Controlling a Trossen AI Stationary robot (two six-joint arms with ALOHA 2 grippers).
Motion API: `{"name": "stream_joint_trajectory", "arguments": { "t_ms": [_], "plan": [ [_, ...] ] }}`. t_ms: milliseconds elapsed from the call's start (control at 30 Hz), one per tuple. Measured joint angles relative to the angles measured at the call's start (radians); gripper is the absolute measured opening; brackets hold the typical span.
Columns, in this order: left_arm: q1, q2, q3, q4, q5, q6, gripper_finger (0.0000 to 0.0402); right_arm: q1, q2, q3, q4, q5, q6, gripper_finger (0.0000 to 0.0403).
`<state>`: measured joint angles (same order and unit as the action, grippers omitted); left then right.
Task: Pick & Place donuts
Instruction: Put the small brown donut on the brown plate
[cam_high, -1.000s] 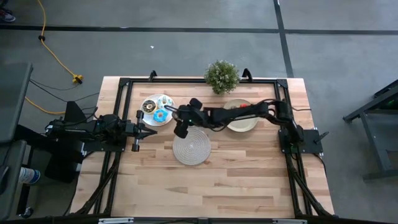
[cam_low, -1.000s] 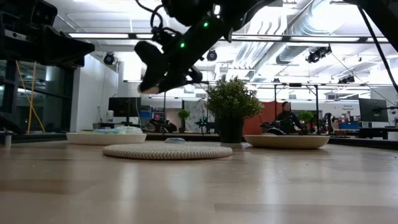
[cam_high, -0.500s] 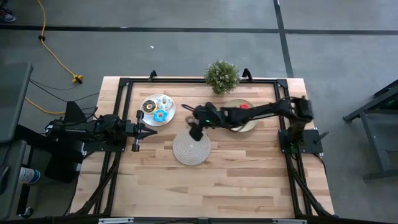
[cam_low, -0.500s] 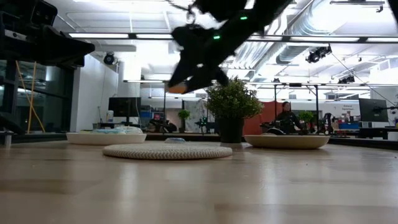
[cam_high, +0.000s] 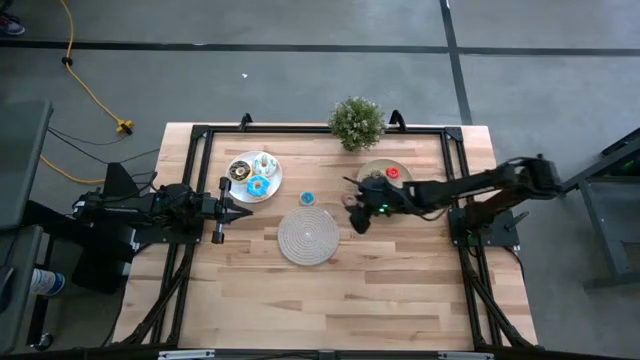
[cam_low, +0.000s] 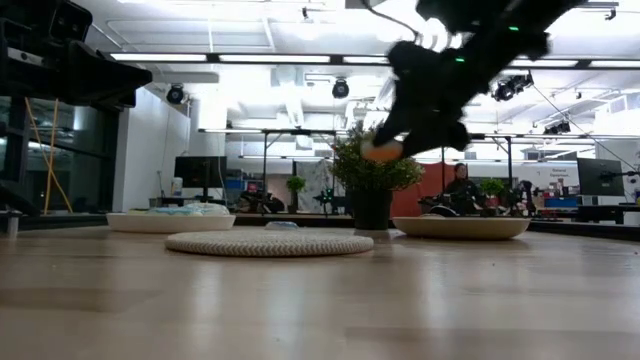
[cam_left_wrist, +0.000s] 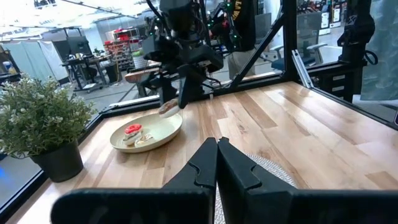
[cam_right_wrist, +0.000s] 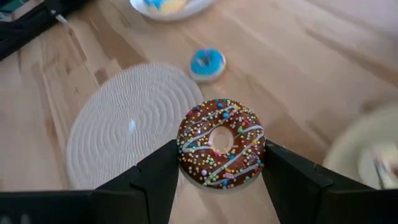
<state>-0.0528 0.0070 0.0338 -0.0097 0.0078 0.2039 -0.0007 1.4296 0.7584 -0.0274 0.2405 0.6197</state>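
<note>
Right gripper (cam_right_wrist: 221, 163): clamped on a brown sprinkled donut (cam_right_wrist: 221, 142), held by its outer edge, in the air above bare wood. Risk: held only at the rim, so a jolt could tilt or drop it.

Beyond the fingers: cream-yellow plate (cam_high: 402, 198), holding a red donut (cam_high: 393, 172); a careless drop could knock it or roll off the rim.

Farther out: woven mat (cam_high: 308, 237), blue donut (cam_high: 307, 199) loose beside it.

Farthest: white plate (cam_high: 240, 186) with more donuts; left gripper (cam_high: 243, 210), shut and empty, just beside it.
</note>
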Motion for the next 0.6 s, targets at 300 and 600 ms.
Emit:
{"name": "stream_joint_trajectory", "arguments": {
  "t_ms": [300,600],
  "plan": [
    [0.000,0.000,0.000,0.000,0.000,0.000,0.0000,-0.005,-0.191,-0.207,-0.018,-0.004,0.061,0.0209],
    [0.000,0.000,0.000,0.000,0.000,0.000,0.0000,-0.091,-0.230,-0.251,-0.166,0.018,0.056,0.0208]
  ]
}}
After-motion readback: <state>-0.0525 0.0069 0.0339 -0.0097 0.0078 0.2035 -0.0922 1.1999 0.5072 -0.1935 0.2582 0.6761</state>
